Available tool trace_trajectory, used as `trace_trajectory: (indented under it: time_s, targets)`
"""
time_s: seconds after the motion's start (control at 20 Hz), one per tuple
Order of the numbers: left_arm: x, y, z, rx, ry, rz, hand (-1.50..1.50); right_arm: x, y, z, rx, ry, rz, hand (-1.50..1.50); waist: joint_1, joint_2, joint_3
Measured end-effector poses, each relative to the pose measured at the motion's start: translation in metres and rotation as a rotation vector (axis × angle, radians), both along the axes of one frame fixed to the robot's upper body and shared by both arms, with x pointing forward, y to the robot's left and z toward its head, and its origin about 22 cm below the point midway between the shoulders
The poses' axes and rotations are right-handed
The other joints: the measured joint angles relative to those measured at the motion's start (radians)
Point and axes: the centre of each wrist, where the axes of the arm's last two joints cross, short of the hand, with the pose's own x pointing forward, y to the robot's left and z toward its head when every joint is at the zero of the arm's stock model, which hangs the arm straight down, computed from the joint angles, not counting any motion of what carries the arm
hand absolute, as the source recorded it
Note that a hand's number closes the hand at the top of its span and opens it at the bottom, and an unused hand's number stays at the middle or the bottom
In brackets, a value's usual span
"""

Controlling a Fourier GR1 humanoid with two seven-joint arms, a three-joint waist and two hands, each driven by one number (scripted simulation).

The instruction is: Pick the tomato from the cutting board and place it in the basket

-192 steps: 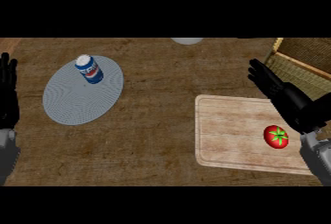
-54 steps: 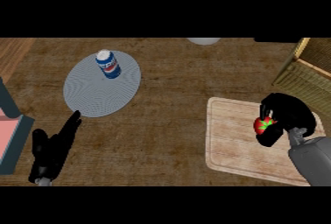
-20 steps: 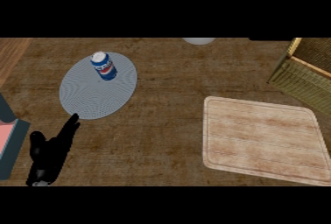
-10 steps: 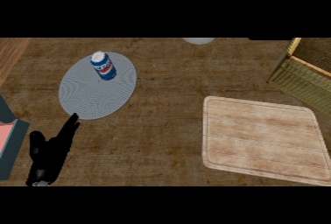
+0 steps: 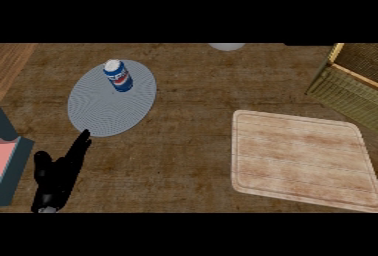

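Can (image 5: 118, 80) stands on plate (image 5: 107, 115); left hand (image 5: 59, 175), fingers straight, lies just below it.

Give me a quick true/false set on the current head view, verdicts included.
1. The pale wooden cutting board lies right of the round grey plate. True.
2. A red tomato lies on the board. False: no tomato shows.
3. The blue and white can stands upright on the plate. True.
4. The black left hand curls round the can. False: it is at lower left, fingers straight, apart from the can.
5. The wicker basket is at upper right. True.
6. The right hand rests on the board. False: it is not in view.
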Motion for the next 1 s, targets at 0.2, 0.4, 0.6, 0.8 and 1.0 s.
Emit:
trace_trajectory:
  time_s: [0.2, 0.4, 0.6, 0.8, 1.0]
  targets:
    - [0.000, 0.000, 0.001, -0.001, 0.007, 0.003, 0.00, 0.001, -0.019, -0.026, 0.059, -0.046, 0.006, 1.50, -0.002, -0.001, -0.001]
    - [0.000, -0.001, 0.002, 0.001, 0.016, 0.003, 0.00, 0.000, -0.036, -0.044, 0.077, -0.058, 0.006, 1.50, -0.002, -0.001, -0.002]
    - [-0.002, 0.002, 0.001, 0.004, 0.009, 0.003, 0.00, -0.003, -0.053, -0.066, 0.051, -0.005, -0.067, 1.50, -0.005, -0.001, -0.003]
    - [-0.003, 0.001, 0.002, 0.006, 0.005, 0.008, 0.00, -0.006, -0.069, -0.083, -0.009, 0.105, -0.114, -1.50, -0.005, -0.003, -0.003]
    - [-0.002, 0.002, 0.001, 0.007, 0.021, 0.016, 0.00, -0.013, -0.081, -0.089, -0.069, 0.173, -0.104, -1.50, -0.012, -0.006, -0.003]
